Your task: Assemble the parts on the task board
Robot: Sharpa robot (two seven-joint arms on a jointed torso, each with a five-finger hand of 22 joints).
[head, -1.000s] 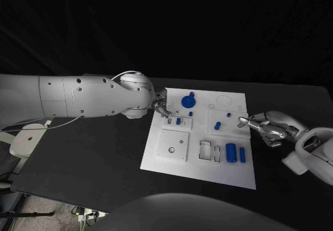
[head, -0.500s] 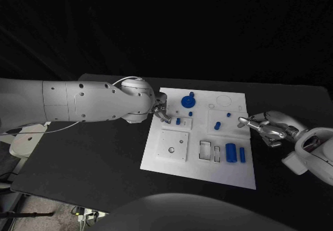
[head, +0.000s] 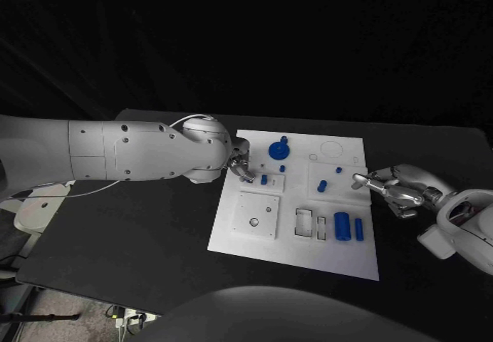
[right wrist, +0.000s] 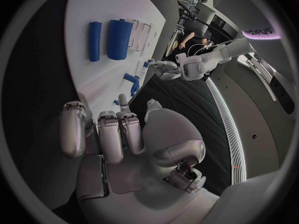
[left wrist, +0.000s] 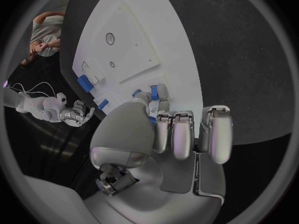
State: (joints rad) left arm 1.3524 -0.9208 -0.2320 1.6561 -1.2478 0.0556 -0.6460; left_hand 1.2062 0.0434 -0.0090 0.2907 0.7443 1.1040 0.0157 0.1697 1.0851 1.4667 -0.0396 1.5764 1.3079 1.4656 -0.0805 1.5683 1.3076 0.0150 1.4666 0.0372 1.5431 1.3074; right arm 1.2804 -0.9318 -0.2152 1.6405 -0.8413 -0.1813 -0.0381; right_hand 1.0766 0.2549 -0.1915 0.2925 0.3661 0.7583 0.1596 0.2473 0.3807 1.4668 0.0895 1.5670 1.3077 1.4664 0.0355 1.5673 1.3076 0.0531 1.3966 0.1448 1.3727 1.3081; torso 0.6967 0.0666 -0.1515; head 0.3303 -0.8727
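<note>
The white task board (head: pixel 262 235) lies in the middle of the table. On it are a blue gear (head: pixel 278 150), several small blue pegs such as one (head: pixel 323 186) mid-board, and two blue cylinders (head: pixel 342 226) lying side by side. My left hand (head: pixel 241 168) hovers at the board's left edge. Its fingers (left wrist: pixel 174 134) are curled, with one fingertip beside a small blue peg (left wrist: pixel 154 89). Whether it pinches that peg is hidden. My right hand (head: pixel 395 187) is at the board's right edge with curled fingers (right wrist: pixel 115 134) and nothing in it. The cylinders (right wrist: pixel 118 39) lie nearer to me.
The board carries a raised square plate with a round hole (head: pixel 255 214), and rectangular slots (head: pixel 306 221) beside the plate. A round recess (head: pixel 330 149) sits at its far right corner. Black table (head: pixel 134 235) surrounds the board.
My left arm has swung slightly forward and its hand has edged a little nearer the board. The right hand and the parts have not moved.
</note>
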